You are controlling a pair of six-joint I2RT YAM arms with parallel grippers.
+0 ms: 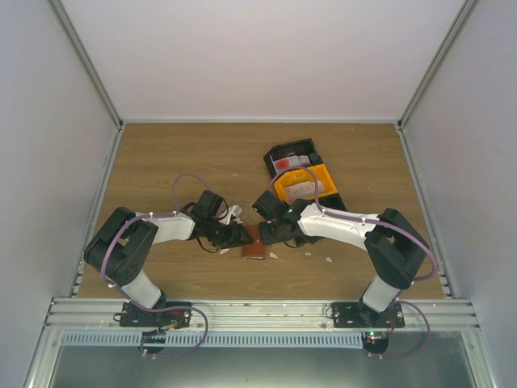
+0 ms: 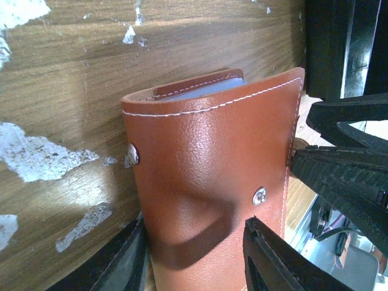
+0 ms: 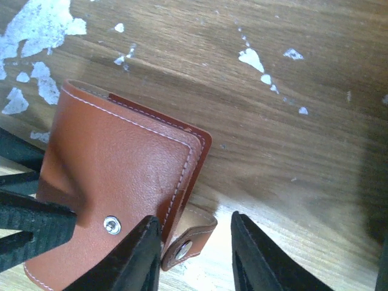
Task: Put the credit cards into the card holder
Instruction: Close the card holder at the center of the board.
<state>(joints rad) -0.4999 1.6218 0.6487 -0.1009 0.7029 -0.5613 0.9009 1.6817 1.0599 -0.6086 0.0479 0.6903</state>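
The card holder [image 1: 254, 247], reddish-brown leather with snap studs, lies folded shut on the wooden table between both arms. My left gripper [image 1: 240, 237] is shut on the card holder [image 2: 200, 157], one finger [image 2: 118, 264] at its left edge and the other over its right side, and the cover bows. Blue-grey inner leaves show at its far edge. My right gripper [image 3: 194, 219] stands open around the card holder's snap strap [image 3: 189, 239]; its left finger [image 3: 130, 260] rests against the card holder [image 3: 115, 163]. Credit cards lie in the black bin [image 1: 284, 163] and the yellow bin [image 1: 303, 187].
The black bin [image 1: 279, 149] and the yellow bin [image 1: 324, 174] stand behind the right arm, at the middle right of the table. White scraps [image 3: 45, 21] and flecks dot the wood around the holder. Grey walls enclose the table on three sides.
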